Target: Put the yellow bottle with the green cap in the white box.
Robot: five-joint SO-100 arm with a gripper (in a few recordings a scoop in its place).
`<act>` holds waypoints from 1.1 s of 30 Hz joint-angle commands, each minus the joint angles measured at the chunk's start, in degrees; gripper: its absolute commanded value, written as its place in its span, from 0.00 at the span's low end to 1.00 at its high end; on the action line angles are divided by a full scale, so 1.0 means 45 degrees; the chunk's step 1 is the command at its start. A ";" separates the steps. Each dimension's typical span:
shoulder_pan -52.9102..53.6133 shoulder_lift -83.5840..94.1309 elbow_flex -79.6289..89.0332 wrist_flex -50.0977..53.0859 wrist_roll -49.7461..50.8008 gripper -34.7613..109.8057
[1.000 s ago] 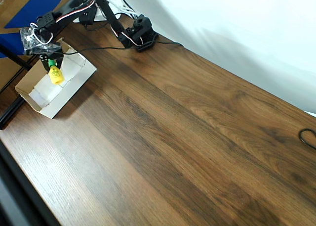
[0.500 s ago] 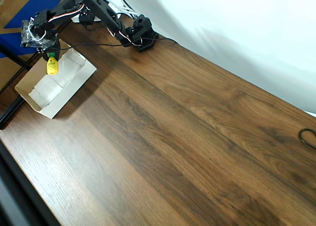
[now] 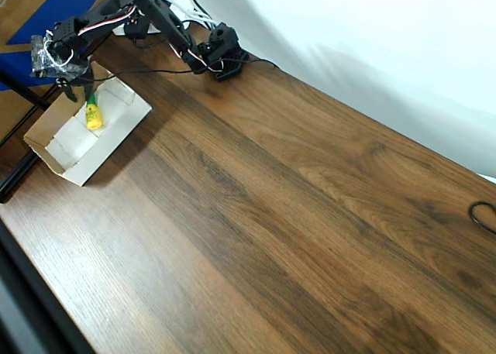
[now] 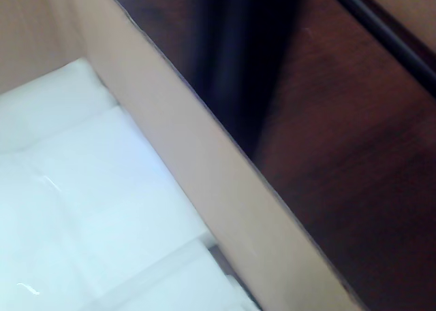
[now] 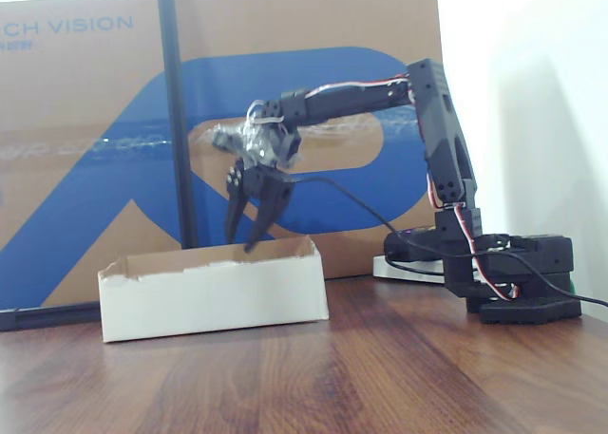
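Note:
The yellow bottle with the green cap (image 3: 93,116) lies on the white floor of the white box (image 3: 53,161), near its far end in the overhead view. My gripper (image 3: 79,89) hangs just above that end, open, with nothing between its fingers. In the fixed view the gripper (image 5: 242,242) points down with spread fingers, their tips at the rim of the box (image 5: 214,290); the box wall hides the bottle there. The wrist view looks onto the box's white inside (image 4: 82,209) and its tan wall.
A large brown-and-blue carton (image 5: 85,121) stands right behind the box, with a black vertical pole (image 5: 176,121) in front of it. My arm's base (image 3: 221,52) sits at the table's far edge. A black cable loop (image 3: 484,214) lies at the right edge.
Half a second ago the gripper held the bottle by its cap over the box. The fingers have since opened and the bottle now lies on the box floor.

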 commanded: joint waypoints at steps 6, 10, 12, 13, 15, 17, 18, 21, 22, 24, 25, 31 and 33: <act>-0.1504 0.4277 0.1992 -0.0371 -0.0098 0.24; -0.2656 0.6543 0.3730 -0.0527 -0.0254 0.24; -0.3242 0.7949 0.4941 -0.0742 -0.0449 0.24; -0.3535 0.8672 0.5625 -0.0898 -0.0586 0.24; -0.4121 1.0312 0.7148 -0.1230 -0.0898 0.24; -0.4687 1.2168 0.8848 -0.1660 -0.1230 0.24; -0.4980 1.3164 0.9707 -0.1816 -0.1387 0.24; -0.5742 1.6289 1.2188 -0.1973 -0.1680 0.24; -0.5879 1.7363 1.2988 -0.1914 -0.1680 0.24; -0.6133 1.9609 1.4551 -0.1797 -0.1758 0.24; -0.6230 2.0625 1.5254 -0.1641 -0.1816 0.24; -0.6777 2.4648 1.7559 0.0332 -0.1914 0.24; -0.6777 2.5625 1.8125 0.0938 -0.1953 0.24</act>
